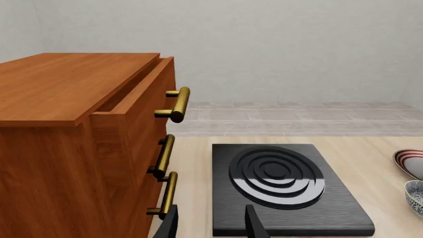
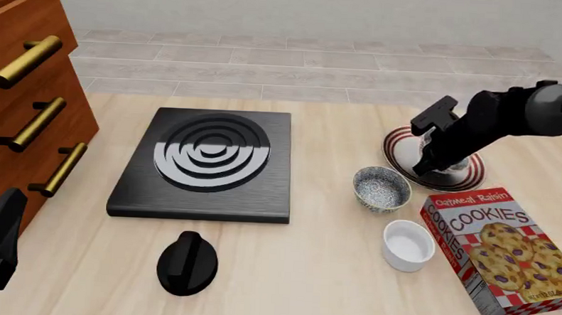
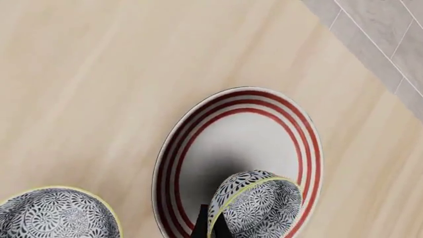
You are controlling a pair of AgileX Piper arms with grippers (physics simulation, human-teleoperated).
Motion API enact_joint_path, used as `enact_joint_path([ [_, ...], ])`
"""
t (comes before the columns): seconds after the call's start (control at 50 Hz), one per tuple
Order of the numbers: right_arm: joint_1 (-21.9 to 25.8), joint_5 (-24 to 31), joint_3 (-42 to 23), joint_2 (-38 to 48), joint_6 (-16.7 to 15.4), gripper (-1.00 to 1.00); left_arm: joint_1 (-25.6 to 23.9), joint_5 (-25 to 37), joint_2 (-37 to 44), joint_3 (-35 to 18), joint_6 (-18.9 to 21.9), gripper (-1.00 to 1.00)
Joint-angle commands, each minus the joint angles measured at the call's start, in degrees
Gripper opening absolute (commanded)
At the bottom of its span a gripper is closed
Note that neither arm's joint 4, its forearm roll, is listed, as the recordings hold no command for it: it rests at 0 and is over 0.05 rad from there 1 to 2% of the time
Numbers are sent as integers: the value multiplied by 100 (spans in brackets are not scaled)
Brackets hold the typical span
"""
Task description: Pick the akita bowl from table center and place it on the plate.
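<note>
Gripping a dark patterned akita bowl (image 3: 258, 206) over the red-striped white plate (image 3: 198, 148), the right gripper (image 3: 211, 229) pinches its rim; an identical bowl (image 2: 382, 188) sits at the plate's seven o'clock.

Pale, faintly grained wooden table (image 2: 314, 273) carries a matt black brushed-looking stove slab (image 2: 204, 165) with glossy reflecting rings, beside a satin reddish-brown wooden cabinet (image 1: 66, 124) with shiny brass-like bar handles (image 1: 177, 104), a glazed-looking red-striped white plate (image 3: 198, 144) and a printed cardboard cookie box (image 2: 500, 252).
</note>
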Motion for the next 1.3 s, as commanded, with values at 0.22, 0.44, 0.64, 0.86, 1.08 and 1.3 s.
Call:
enact_joint_path([
  [0.22,-67,-28,-18,-6,-118,100,1,0,1,0,-1,100],
  [0.44,-49,-4,-53,-55,-190,100,0,0,-1,0,0,100],
  [0.64,-17,71,-37,-208,-243,100,1,0,-2,0,0,100],
  [0.86,164,52,187,-538,-113,100,1,0,0,0,-1,100],
  [1.08,385,-181,602,-1208,-61,100,0,0,1,0,0,100],
  [1.3,537,-267,1329,-2197,-103,100,-1,0,1,0,0,100],
])
